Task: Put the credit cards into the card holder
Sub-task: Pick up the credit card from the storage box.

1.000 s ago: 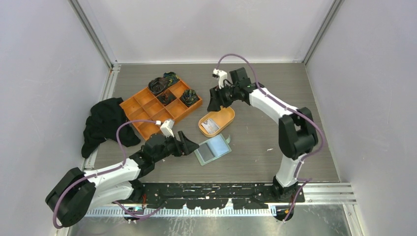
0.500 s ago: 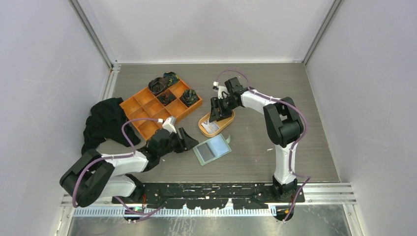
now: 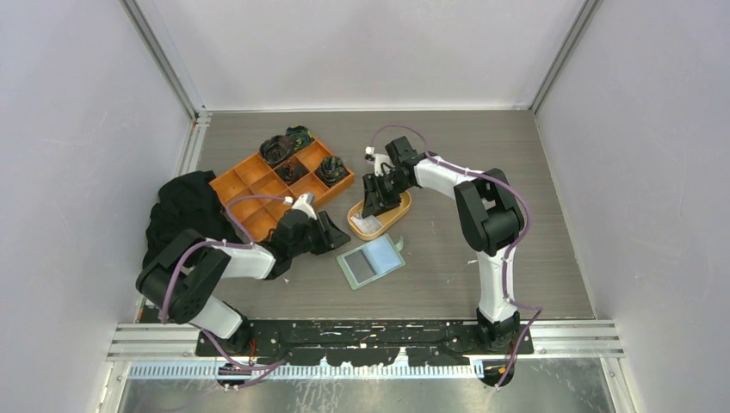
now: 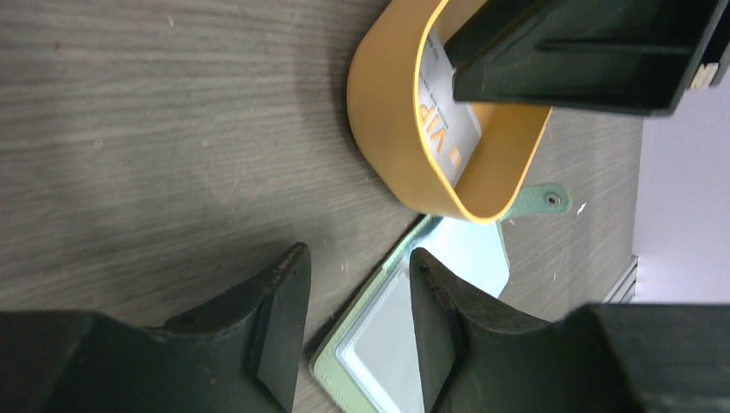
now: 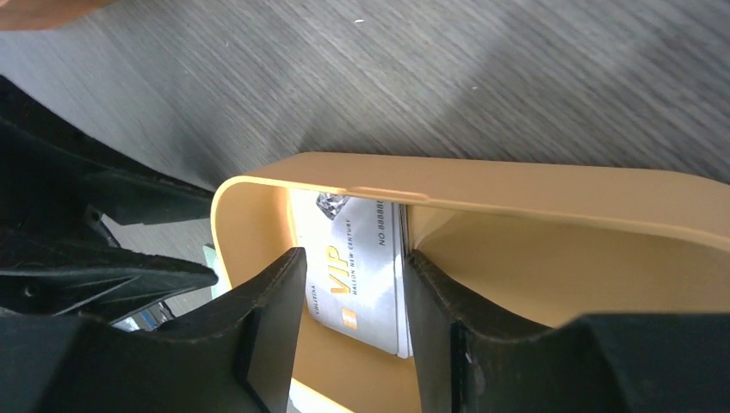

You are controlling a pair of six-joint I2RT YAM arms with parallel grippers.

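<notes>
The right gripper (image 3: 375, 200) has come down into the dish (image 5: 551, 185) at the desk's middle. Its fingers are open on both sides of the cards (image 5: 361, 284), gripping nothing yet. The left gripper (image 4: 357, 256), open and empty, moved close to the dish, away from the near edge. Grasping seems next.

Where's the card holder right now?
Top view, centre: the card holder lies open just on the near side of the orange dish, immediately right of the left pincer.
</notes>
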